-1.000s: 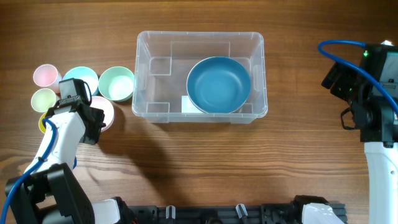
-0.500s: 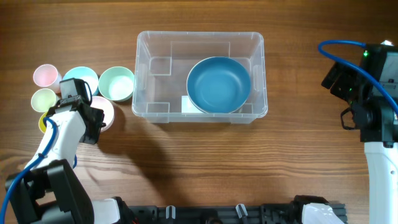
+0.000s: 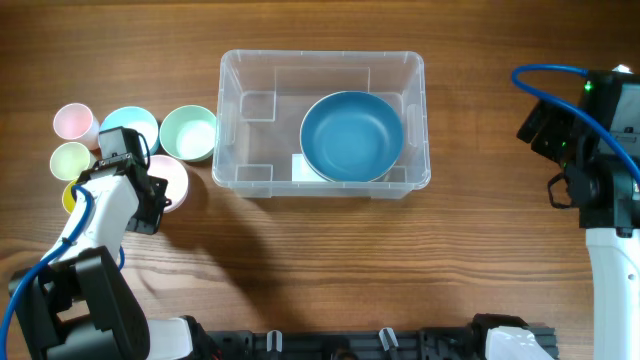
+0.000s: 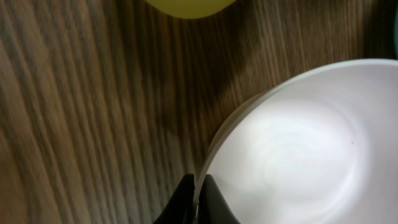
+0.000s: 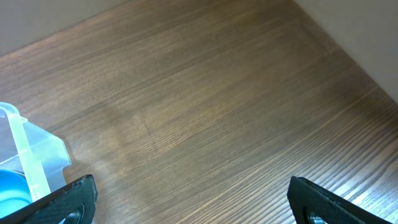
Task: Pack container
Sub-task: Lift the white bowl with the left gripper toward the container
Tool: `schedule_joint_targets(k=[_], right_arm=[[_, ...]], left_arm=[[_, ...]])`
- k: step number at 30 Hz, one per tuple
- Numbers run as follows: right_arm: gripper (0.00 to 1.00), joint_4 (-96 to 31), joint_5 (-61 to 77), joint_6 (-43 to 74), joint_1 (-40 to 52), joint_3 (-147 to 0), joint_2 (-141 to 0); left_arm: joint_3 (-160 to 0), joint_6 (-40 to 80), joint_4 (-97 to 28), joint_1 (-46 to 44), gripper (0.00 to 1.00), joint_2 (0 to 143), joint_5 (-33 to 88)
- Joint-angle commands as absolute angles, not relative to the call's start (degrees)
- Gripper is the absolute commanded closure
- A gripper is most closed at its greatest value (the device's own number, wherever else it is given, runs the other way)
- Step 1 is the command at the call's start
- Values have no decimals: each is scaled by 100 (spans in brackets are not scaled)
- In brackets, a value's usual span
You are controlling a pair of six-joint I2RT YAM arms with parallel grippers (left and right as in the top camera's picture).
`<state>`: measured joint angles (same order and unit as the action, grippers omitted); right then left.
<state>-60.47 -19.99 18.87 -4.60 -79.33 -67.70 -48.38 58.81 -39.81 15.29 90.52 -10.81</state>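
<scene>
The container, a large clear bin, stands at the middle of the table with a blue bowl inside it. Left of it sits a white bowl. My left gripper is over that bowl's near-left edge. In the left wrist view the left gripper is shut on the rim of the white bowl, one finger inside and one outside. My right gripper hangs wide open over bare wood at the table's right side, holding nothing. A corner of the container shows at its left.
Around the white bowl stand a green bowl, a light blue bowl, a pink cup, a pale green cup and a yellow cup. The right arm stays by the right edge.
My left gripper's fingers have closed onto the white bowl's rim. The right arm and the container have not moved.
</scene>
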Motion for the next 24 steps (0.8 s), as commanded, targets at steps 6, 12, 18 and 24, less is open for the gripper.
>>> schedule_joint_targets(k=[6,12,18,24], right_arm=[[1,-6045,-2112,1968,-473,-7992,-6803],[1,-6045,-2112,1966,-473,-7992,-6803],[0,-6034,-2112,1968,-473,-7992,-6803],[0,-6034,-2112,1966,-473,-7992,-6803]], left_arm=[[-4779,5846,-4484,1562,96,9032,-1142],[-4788,5846,-4853,1562,96,8309,-1140],[-4906,5461,-5074,1507,96,7078,-1085],[-5258,4272,-4853,937,96,5577,-268]])
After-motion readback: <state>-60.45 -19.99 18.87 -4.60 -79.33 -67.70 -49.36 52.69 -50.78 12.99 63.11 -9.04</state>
